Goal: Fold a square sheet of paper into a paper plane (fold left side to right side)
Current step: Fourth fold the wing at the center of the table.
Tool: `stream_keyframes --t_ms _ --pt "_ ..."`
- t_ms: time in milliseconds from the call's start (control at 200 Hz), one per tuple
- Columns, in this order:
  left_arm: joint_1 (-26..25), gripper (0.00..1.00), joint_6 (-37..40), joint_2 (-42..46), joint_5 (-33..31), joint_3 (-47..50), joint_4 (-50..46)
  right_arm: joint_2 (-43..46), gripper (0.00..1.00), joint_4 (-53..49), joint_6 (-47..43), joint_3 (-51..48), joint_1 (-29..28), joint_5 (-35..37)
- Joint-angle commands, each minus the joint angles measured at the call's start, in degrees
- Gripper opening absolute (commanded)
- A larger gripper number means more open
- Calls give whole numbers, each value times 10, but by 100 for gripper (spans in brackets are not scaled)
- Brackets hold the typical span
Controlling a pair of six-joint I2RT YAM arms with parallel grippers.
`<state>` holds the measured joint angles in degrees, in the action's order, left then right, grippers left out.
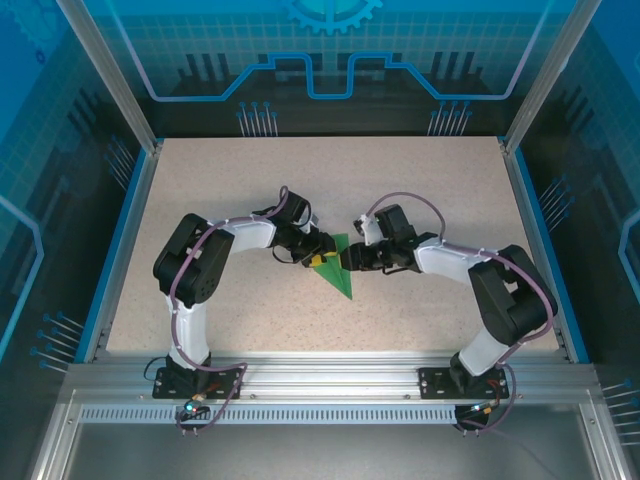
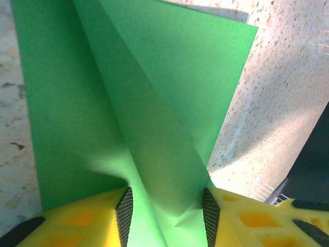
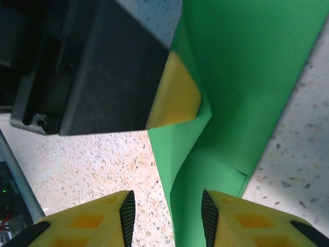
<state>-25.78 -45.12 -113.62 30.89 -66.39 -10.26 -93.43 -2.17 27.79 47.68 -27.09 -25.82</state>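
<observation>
The green sheet of paper (image 1: 338, 274), creased into a narrow pointed shape, lies at the table's centre with its tip toward the near edge. My left gripper (image 1: 318, 259) comes at it from the left. In the left wrist view a raised fold of the paper (image 2: 154, 92) spans the gap of my left gripper (image 2: 167, 206) and touches both pads. My right gripper (image 1: 352, 263) nears the sheet from the right. Its jaws (image 3: 167, 211) stand apart, with the paper (image 3: 247, 77) below the right pad and bare table by the left pad. The left gripper's yellow finger (image 3: 177, 95) presses the paper edge just ahead.
The speckled beige table (image 1: 200, 200) has blue rails along its left (image 1: 118, 250) and right sides. An aluminium frame (image 1: 320, 375) with both arm bases runs along the near edge. Translucent blue panels wall the back.
</observation>
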Motion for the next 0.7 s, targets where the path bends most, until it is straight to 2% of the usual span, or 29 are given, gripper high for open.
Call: stream_keyframes --t_ms 0,420,695 --pt "-4 44 -7 -17 -15 -8 -31 -16 41 24 28 2 13 -57" --pt "-4 44 -8 -16 -15 -8 -30 -93 35 58 56 24 4 -95" --pt "-4 44 -8 -14 -16 -8 -32 -97 15 30 42 24 3 -76"
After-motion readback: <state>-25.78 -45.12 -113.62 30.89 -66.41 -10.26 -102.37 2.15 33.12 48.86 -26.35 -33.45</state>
